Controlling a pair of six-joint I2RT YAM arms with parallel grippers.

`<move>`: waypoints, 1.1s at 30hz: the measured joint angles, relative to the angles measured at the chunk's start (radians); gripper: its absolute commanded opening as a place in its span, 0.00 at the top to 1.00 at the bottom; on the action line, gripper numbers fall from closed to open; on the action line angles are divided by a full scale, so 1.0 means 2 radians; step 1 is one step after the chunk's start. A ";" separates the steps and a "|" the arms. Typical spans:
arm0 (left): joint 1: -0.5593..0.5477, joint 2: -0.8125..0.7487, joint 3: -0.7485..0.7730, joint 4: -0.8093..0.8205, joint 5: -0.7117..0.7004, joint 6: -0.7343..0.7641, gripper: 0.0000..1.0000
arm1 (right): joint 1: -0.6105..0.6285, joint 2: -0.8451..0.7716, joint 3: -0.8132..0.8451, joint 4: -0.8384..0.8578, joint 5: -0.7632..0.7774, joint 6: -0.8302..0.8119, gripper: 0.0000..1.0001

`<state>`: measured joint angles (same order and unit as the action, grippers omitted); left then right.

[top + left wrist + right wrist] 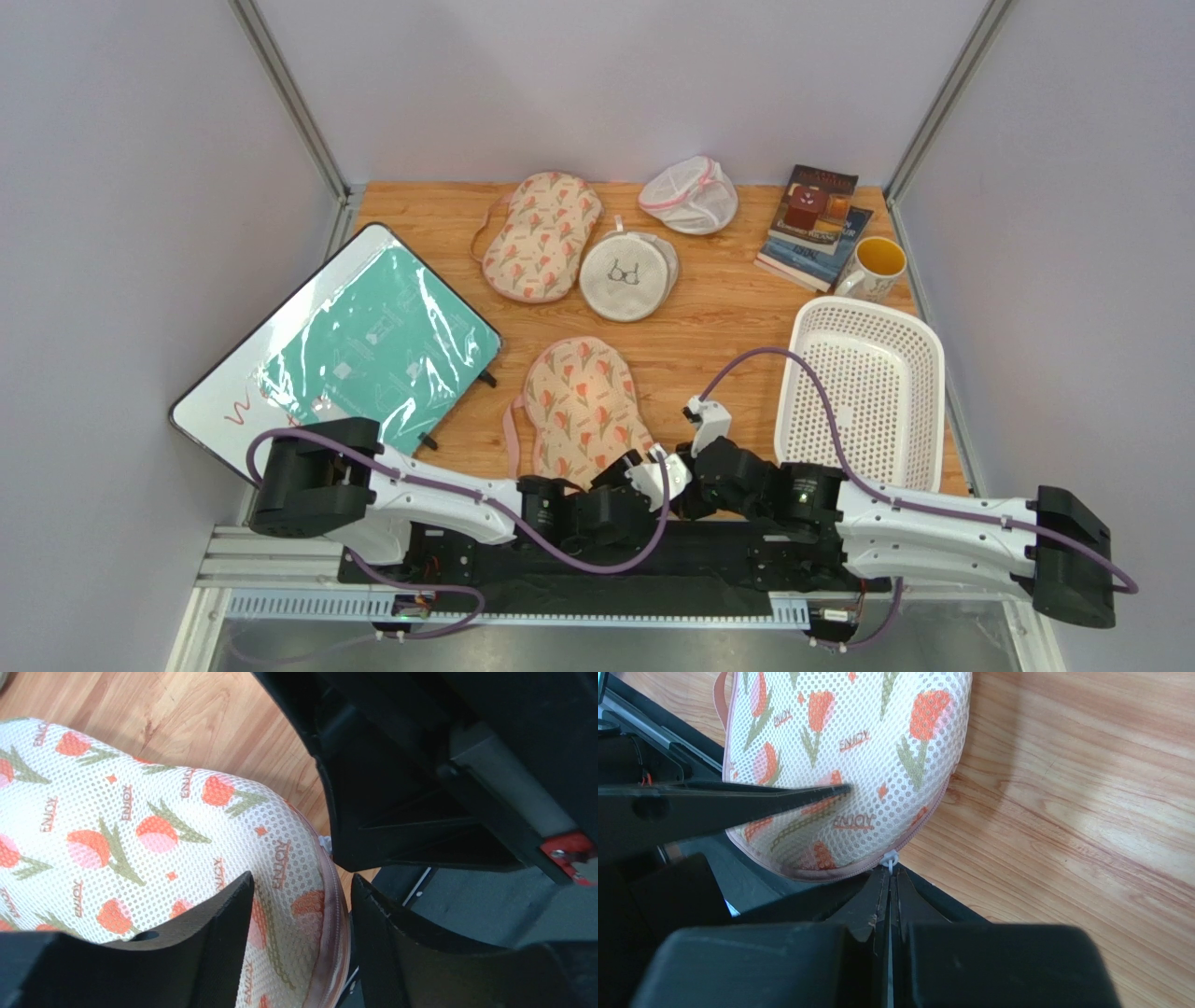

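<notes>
Your right gripper [889, 876] was clamped on the pull [890, 859] of the bag [582, 406], which lay at the table's [730, 315] near edge. Your left gripper [300, 882] straddled the bag's rim; you couldn't tell whether it pinched.

Wooden table [730, 315] carries mesh bags [578, 399], books [814, 224], mug [878, 266], basket [881, 399], board [358, 350].

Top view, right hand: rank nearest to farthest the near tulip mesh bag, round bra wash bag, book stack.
1. near tulip mesh bag: front centre, its zipper pull at the tips of the right hand.
2. round bra wash bag: mid table, centre.
3. book stack: back right corner.
</notes>
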<state>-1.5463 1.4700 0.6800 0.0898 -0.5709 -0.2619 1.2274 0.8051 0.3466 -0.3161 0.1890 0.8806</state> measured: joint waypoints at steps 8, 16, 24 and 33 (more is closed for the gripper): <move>0.001 0.004 -0.010 0.010 -0.008 -0.024 0.97 | 0.005 0.000 0.000 0.001 0.001 0.003 1.00; 0.001 0.003 -0.017 0.016 -0.010 -0.037 1.00 | 0.007 0.000 0.000 -0.002 0.010 0.007 1.00; 0.001 -0.042 -0.064 0.025 -0.006 -0.039 1.00 | 0.007 -0.006 0.000 -0.006 0.025 0.012 1.00; 0.000 -0.111 -0.112 0.030 0.005 -0.041 1.00 | 0.001 0.003 0.006 -0.003 0.027 0.012 1.00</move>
<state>-1.5459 1.2472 0.4568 0.1501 -0.5617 -0.3447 1.2285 0.8116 0.3595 -0.3214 0.2436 0.9043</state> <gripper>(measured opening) 0.015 0.005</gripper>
